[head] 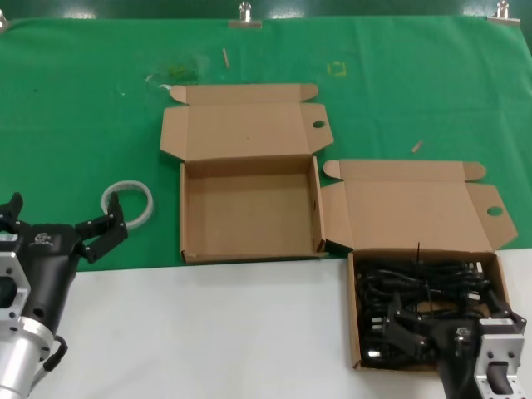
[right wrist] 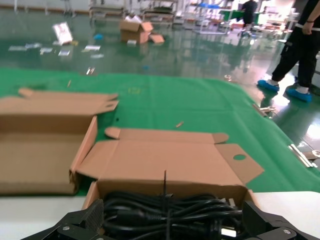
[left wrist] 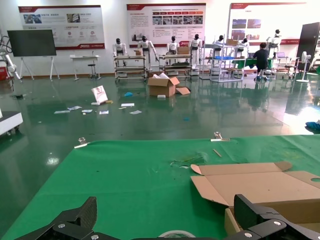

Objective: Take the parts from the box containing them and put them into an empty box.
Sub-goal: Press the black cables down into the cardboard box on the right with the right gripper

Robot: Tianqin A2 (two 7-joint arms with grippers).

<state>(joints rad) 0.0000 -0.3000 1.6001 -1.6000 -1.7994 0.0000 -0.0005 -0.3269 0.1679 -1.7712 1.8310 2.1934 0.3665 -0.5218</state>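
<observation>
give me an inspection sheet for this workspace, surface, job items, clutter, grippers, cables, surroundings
Surface: green cloth over the far part, bare white tabletop nearer the robot, metal clips on the far edge.
Job's things: black power cords piled in one winged-lid box; the other open and empty.
Clutter: white ring on the cloth; small scraps near the far edge.
Grippers: left gripper open, beside the ring, holding nothing; right gripper open over the cords.
Cables: nothing seen apart from the cords.
Surroundings: hall floor with litter, a cardboard box, wall posters, people.
</observation>
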